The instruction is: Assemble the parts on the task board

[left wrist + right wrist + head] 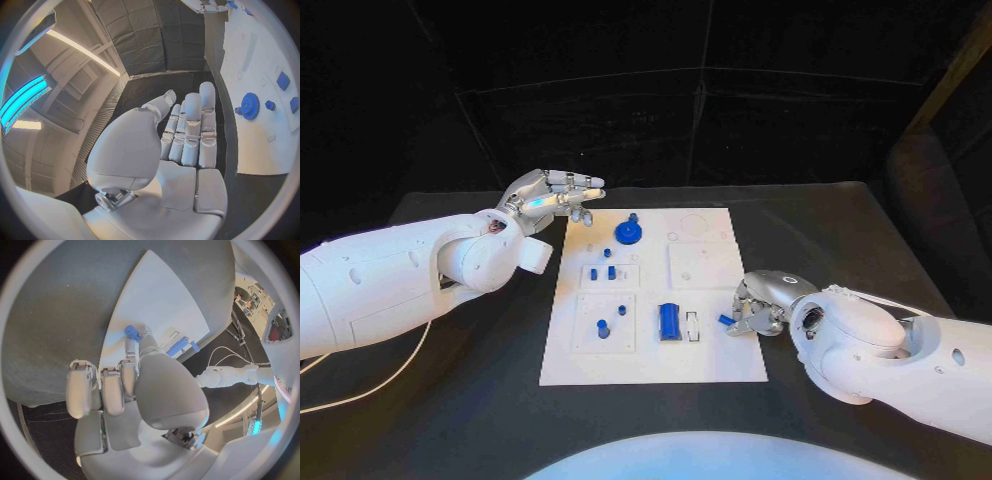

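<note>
The white rectangular task board lies at the centre of the black table, carrying a blue toothed gear at 12 o'clock and a blue oblong block at 6 o'clock. The left hand hovers off the board's 11 o'clock corner, fingers straight and close together, holding nothing. The right hand sits at the board's 4 o'clock edge, pinching a small blue part between thumb and fingertip.

We see two glossy white arms with rounded, bulging shells; the left arm trails a thin pale cable. Each ends in a silver hand: left hand, right hand, with segmented metallic fingers.
</note>
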### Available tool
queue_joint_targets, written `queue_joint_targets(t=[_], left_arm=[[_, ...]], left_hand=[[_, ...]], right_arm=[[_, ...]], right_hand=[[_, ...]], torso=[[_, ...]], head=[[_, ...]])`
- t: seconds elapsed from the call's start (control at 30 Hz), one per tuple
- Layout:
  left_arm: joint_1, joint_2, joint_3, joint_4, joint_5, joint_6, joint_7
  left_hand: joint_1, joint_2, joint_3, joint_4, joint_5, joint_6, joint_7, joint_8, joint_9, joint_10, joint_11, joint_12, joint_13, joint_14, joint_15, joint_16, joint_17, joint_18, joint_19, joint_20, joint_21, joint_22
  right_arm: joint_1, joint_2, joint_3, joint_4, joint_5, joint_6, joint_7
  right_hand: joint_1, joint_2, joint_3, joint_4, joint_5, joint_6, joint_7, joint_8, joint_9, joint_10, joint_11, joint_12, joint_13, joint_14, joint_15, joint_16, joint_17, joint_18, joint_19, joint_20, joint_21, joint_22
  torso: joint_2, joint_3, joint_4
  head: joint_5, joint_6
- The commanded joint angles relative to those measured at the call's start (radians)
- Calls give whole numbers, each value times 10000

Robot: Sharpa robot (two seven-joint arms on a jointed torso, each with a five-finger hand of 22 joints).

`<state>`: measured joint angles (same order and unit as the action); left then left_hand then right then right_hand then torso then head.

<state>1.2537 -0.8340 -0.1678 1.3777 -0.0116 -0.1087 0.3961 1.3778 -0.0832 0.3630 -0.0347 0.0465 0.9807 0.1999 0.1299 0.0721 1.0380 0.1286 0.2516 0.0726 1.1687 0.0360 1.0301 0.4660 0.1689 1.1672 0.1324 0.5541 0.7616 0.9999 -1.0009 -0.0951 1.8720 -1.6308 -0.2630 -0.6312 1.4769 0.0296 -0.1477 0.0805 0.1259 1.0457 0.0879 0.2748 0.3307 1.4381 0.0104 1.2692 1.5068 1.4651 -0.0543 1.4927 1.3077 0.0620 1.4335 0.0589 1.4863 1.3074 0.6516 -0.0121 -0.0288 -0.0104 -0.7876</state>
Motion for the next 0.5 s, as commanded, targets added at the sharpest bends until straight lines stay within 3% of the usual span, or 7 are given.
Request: queue_joint_targets(t=[0.03,0.13,0.23,0.5], left_arm=[[14,-6,-1,19,2,129,48],[14,-7,-4,23,2,128,47],[14,-9,-7,20,1,122,45],[14,-6,-12,17,1,121,45]], left_hand=[[-56,22,-48,-28,41,-55,-9,52,10,-58,-32,68,5,-64,6,62,-11,136,-53,16,-35,-10],[-66,10,-60,-27,41,-58,-7,57,9,-63,-30,76,5,-67,6,63,-14,135,-53,16,-38,-12],[-66,10,-60,-27,41,-58,-7,57,9,-63,-30,76,5,-67,6,63,-14,135,-53,16,-38,-12],[-66,10,-60,-27,41,-58,-7,57,9,-63,-30,76,5,-67,6,63,-14,135,-53,16,-38,-12]], right_arm=[[-124,20,-113,-52,-288,740,-204],[-126,18,-113,-17,-324,698,-217],[-127,9,-112,25,-339,558,-242],[-125,-194,-104,451,-137,-545,-311]], right_hand=[[569,536,69,-60,178,122,-8,-84,-1175,11,-48,-46,-1867,754,-43,19,1132,-178,20,-30,34,688],[305,625,113,89,193,149,-15,-156,-1198,32,-46,-36,-1855,756,-36,21,1138,-179,22,-24,33,691],[44,730,202,268,498,178,-41,-241,-1222,55,-61,-32,-1846,758,-48,23,1146,-180,28,-28,35,700],[-219,864,501,492,680,228,-61,-397,-1260,132,-91,52,-1762,766,-75,39,1180,-198,93,-60,72,787]], torso=[[-2,-9,-13],[1,-4,-4],[4,3,0],[3,-1,16]], head=[[-13,-6],[-32,-31],[-33,-20],[-38,-28]])
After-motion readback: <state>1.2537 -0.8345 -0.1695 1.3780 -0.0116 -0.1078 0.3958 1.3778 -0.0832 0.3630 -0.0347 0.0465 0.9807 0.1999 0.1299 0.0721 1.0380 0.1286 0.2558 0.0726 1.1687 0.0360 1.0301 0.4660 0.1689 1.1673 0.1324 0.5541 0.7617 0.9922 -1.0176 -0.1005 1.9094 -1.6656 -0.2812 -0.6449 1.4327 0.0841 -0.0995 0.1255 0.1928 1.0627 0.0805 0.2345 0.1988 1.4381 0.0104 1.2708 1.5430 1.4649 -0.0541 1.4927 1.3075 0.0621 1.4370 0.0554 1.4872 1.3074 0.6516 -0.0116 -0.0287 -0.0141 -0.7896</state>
